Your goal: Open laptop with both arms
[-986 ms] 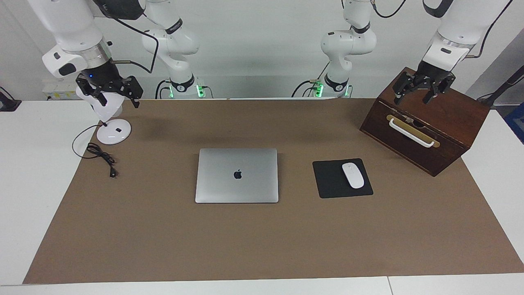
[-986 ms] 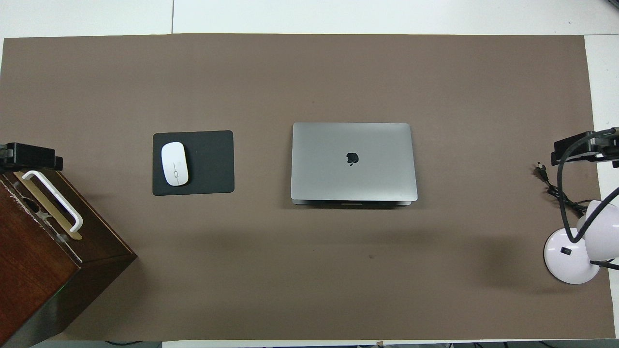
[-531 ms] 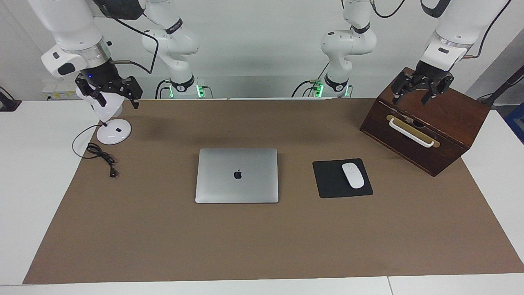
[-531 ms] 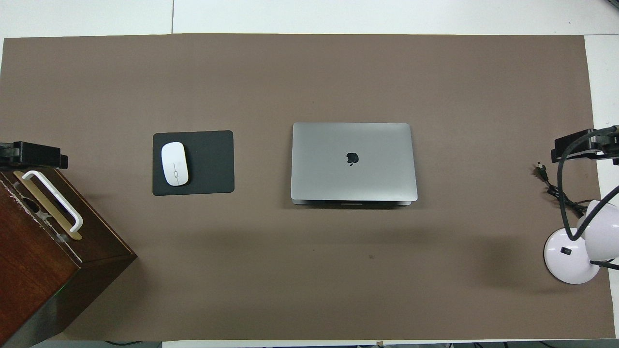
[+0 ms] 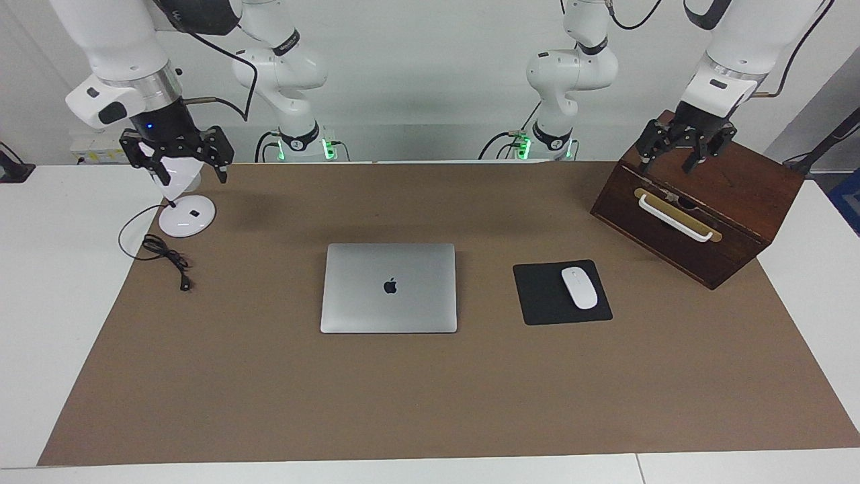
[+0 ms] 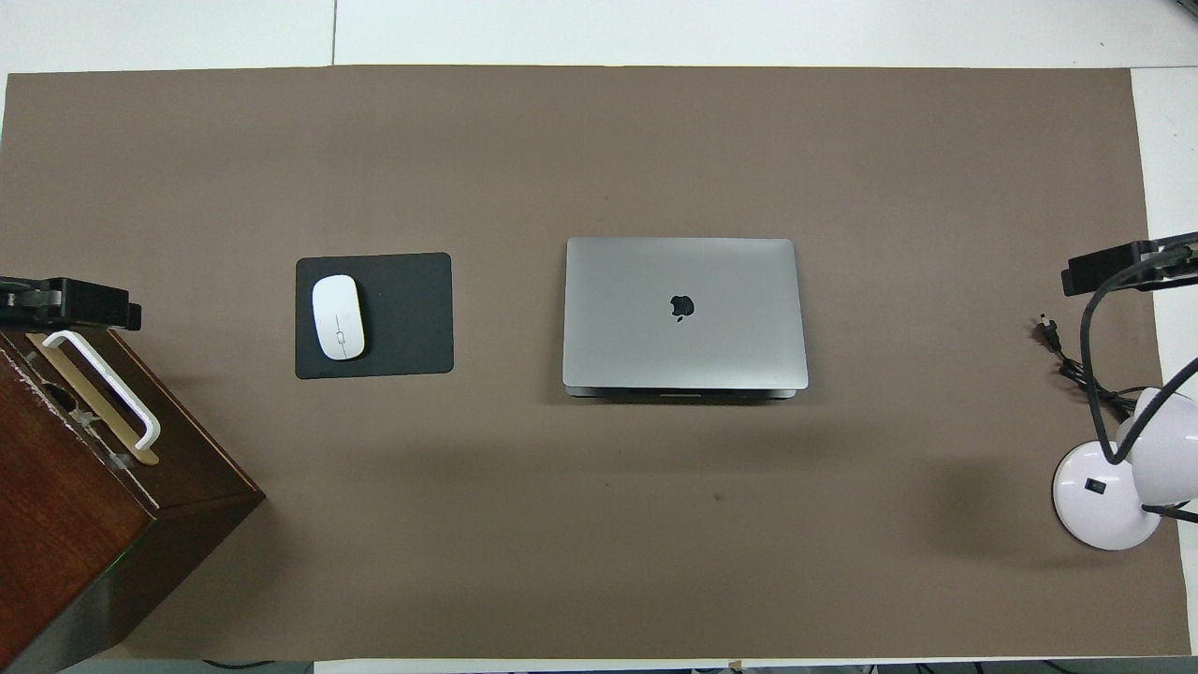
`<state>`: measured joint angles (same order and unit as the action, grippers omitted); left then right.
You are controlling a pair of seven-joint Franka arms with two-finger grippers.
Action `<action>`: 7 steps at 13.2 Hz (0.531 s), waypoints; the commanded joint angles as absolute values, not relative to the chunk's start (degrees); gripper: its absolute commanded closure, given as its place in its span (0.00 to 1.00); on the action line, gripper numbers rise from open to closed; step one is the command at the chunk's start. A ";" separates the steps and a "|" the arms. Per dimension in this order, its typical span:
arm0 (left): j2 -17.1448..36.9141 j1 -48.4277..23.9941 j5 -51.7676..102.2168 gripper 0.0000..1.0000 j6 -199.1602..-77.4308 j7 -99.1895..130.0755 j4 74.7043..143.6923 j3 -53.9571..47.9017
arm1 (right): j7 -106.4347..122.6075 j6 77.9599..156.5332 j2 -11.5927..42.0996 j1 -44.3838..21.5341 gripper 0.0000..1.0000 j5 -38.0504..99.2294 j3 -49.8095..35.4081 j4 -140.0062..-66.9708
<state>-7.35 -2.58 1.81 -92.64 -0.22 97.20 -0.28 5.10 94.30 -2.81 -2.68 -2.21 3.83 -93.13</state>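
The laptop point(image 5: 388, 288) is silver-grey with a dark apple logo. It lies shut and flat in the middle of the brown mat, and it also shows in the overhead view point(image 6: 683, 314). My left gripper point(image 5: 668, 163) is open and empty, up in the air over the wooden box at the left arm's end; its tip shows in the overhead view point(image 6: 84, 304). My right gripper point(image 5: 193, 176) is open and empty, up in the air over the white desk lamp at the right arm's end; its tip shows in the overhead view point(image 6: 1118, 271). Both are well away from the laptop.
A black mouse pad point(image 5: 541, 296) with a white mouse point(image 5: 579, 288) lies beside the laptop toward the left arm's end. A dark wooden box point(image 5: 699, 202) with a white handle stands nearer the robots there. A white desk lamp point(image 5: 187, 215) and its black cable point(image 5: 164, 255) are at the right arm's end.
Both grippers have moved a little at the same height. The left gripper has shifted slightly toward the middle of the table. The laptop has not moved.
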 commanded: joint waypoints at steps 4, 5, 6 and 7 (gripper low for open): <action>-7.30 -2.73 0.88 1.00 -97.03 0.35 97.39 0.26 | 2.21 104.75 -3.96 -13.16 0.00 2.97 14.13 -97.64; -7.38 -2.99 0.88 1.00 -99.03 0.09 97.90 0.18 | 1.41 106.94 -3.87 -15.18 0.00 4.55 16.33 -98.43; -7.47 -3.08 0.88 1.00 -100.97 -0.17 98.69 0.18 | 0.71 109.66 -3.87 -15.73 0.00 6.48 16.70 -99.39; -7.82 -3.25 0.88 1.00 -103.07 -0.09 99.92 0.09 | -0.34 112.12 -3.61 -16.08 0.00 8.33 16.79 -100.19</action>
